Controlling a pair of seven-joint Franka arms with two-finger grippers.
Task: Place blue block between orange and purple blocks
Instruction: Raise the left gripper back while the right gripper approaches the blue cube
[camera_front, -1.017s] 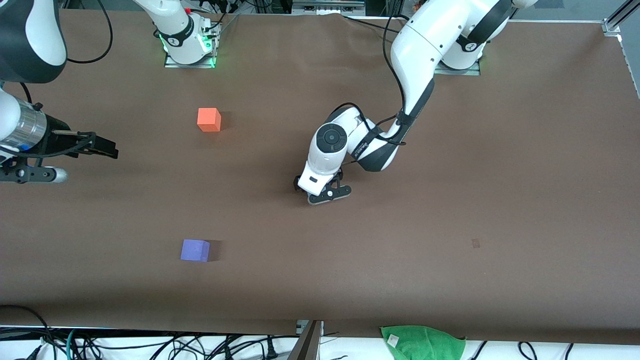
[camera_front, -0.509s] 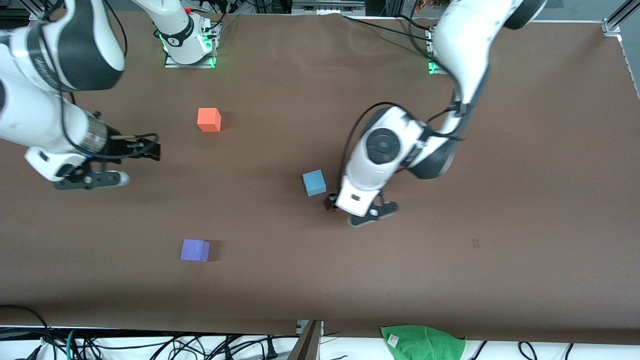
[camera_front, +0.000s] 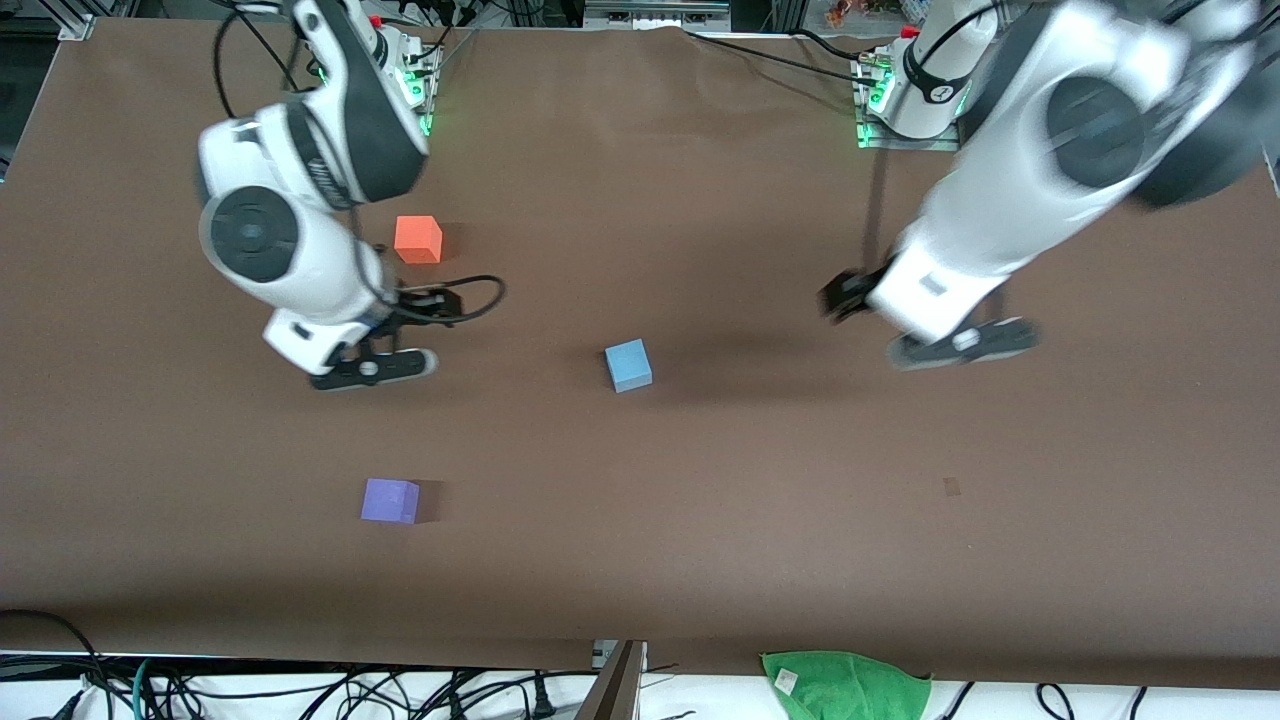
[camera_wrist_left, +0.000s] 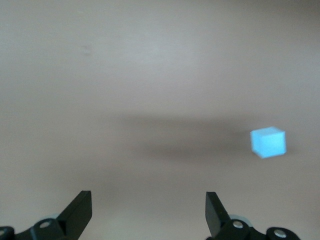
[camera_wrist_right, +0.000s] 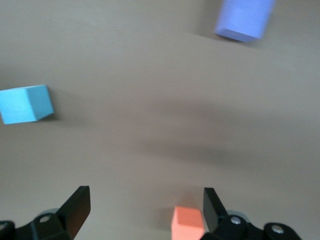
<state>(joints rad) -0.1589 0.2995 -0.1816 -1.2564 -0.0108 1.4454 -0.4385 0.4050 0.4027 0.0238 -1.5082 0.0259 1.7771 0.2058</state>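
Blue block (camera_front: 628, 365) sits alone on the brown table (camera_front: 700, 560), well apart from both grippers and toward the left arm's end from the line joining its two partners. Nearest the front camera lies the purple block (camera_front: 390, 500); farthest from it, close to the right arm's base, the orange block (camera_front: 418, 239). From my remote station I see the right gripper (camera_front: 385, 335) hanging over the bare stretch between those two, fingers spread wide and holding nothing, its wrist camera taking in all three cubes. The left gripper (camera_front: 925, 325) is up over the table toward its own arm's end, fingers likewise parted and empty.

I judge the job at the pickup stage: the blue cube is not yet in the gap. My next move calls for one gripper to descend squarely over the cube, close on two opposite faces, then carry it midway between orange and purple.

A green cloth (camera_front: 845, 683) and tangled cables (camera_front: 300, 690) line the near edge.
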